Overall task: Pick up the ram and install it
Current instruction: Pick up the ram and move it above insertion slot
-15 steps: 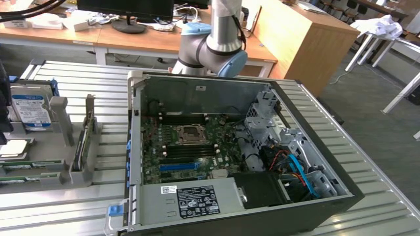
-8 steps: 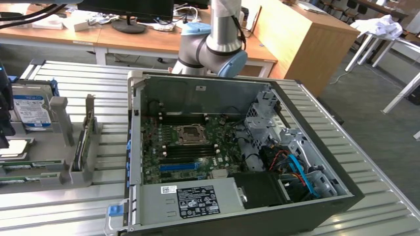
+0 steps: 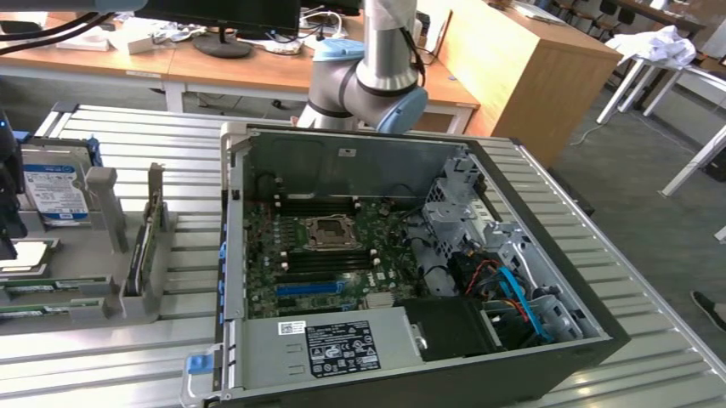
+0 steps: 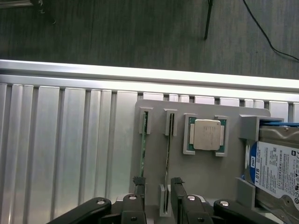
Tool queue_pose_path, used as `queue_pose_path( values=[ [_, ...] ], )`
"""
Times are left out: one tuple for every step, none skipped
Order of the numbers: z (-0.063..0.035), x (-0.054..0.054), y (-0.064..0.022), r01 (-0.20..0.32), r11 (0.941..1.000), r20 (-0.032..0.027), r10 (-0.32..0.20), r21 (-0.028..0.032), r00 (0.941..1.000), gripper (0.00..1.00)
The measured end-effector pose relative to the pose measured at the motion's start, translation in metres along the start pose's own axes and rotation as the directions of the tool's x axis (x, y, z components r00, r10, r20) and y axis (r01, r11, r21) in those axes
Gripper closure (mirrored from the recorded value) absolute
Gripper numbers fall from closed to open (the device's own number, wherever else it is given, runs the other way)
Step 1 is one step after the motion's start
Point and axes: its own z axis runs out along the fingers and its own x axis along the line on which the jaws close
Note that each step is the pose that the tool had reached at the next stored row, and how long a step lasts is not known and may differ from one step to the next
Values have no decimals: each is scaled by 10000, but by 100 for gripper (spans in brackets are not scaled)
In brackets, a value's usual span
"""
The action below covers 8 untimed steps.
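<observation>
Two rams stand on edge in slots of a grey holder [image 4: 205, 177]. One is a thin green stick [image 4: 144, 140], the other a thinner edge [image 4: 167, 144] beside it. My gripper [image 4: 157, 186] hangs above the near end of these slots, open and holding nothing. Its dark fingers [image 4: 177, 189] stand either side of the second ram's slot, and the other fingertip is close to the green stick's end. In the exterior view the rams [image 3: 32, 289] show as green strips in the holder at the far left.
A square silver processor [image 4: 207, 134] and a hard drive [image 4: 275, 170] sit in the same holder past the rams. The open computer case [image 3: 233, 255] with its motherboard [image 3: 329, 255] lies on the ribbed metal table [image 3: 635, 255]. The table edge [image 4: 140, 77] runs just beyond the holder.
</observation>
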Motion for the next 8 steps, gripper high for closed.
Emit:
queue_pose_path(
  values=[
    [0,11,1,-1,10000,-1,1,0,10000,65],
    [-1,23,1,0,10000,0,0,-1,10000,65],
    [-1,34,2,-1,10000,0,1,0,10000,65],
    [-1,45,2,-1,10000,0,1,0,10000,65],
    [-1,57,3,-1,10000,0,1,0,10000,65],
    [-1,70,3,-1,10000,0,1,0,10000,65],
    [-1,83,4,-1,10000,0,1,0,10000,65],
    [-1,97,4,0,10000,0,0,0,10000,65]
  ],
)
